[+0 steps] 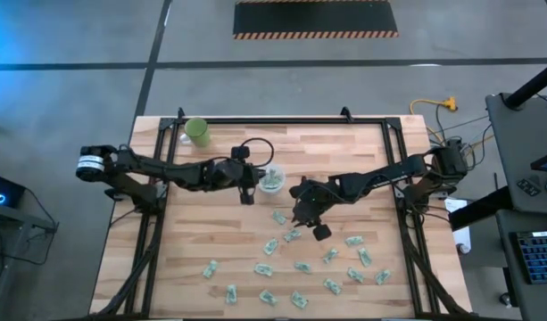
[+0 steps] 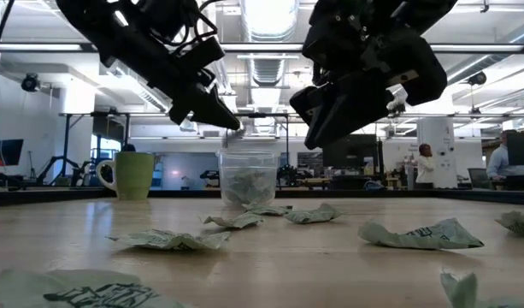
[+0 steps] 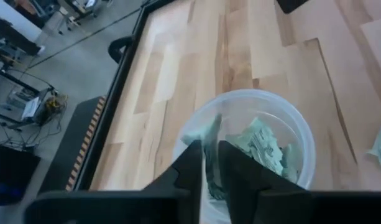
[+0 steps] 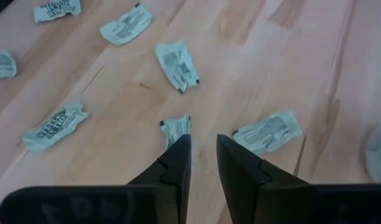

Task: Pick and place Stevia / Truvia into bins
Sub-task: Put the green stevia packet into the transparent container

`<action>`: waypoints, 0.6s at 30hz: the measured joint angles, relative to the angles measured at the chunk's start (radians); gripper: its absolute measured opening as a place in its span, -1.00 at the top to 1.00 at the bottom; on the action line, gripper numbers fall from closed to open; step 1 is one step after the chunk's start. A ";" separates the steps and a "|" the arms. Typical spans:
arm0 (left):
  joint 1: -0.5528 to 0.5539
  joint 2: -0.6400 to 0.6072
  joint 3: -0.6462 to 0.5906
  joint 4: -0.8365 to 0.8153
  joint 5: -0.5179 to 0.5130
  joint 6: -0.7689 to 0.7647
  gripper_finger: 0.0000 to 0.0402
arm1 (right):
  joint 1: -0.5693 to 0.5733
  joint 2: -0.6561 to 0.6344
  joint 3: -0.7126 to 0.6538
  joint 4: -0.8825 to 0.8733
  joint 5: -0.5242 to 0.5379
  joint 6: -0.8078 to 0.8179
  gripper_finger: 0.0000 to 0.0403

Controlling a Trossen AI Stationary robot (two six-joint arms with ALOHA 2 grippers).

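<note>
The clear cup stands upright mid-table with several pale green packets inside. My left gripper hovers over the cup's rim, shut on one packet. Many more Stevia packets lie flat and scattered on the near half of the table. My right gripper hangs above the table, to the right of the cup. It is slightly open and empty, with one packet just beyond a fingertip. My left gripper pinches one pale green packet between its two fingers. The packet is lifted clear of the table and stands out past the fingertips, over the inside of the clear cup. Which part of the packet it holds is hidden by the fingers.
An opaque light-green mug stands near the table's far left corner. A black frame rail runs around the wooden tabletop. Bare wood lies between the cup and the left rail. People stand in the room far behind the table.
</note>
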 joint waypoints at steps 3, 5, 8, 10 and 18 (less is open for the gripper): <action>0.000 0.000 0.000 0.001 0.000 0.000 0.59 | -0.001 0.000 0.000 0.020 0.000 0.000 0.68; 0.000 0.000 0.000 0.000 0.000 0.000 0.46 | 0.000 0.009 0.000 0.059 0.003 0.005 0.68; -0.004 0.000 0.000 -0.002 0.000 -0.006 0.30 | 0.000 0.042 0.000 0.109 0.053 0.009 0.67; -0.013 -0.015 0.000 -0.031 -0.001 -0.031 0.22 | 0.000 0.075 0.000 0.135 0.102 0.011 0.68; -0.100 -0.170 0.002 -0.258 -0.003 -0.105 0.13 | -0.002 0.171 0.024 0.150 0.207 0.126 0.67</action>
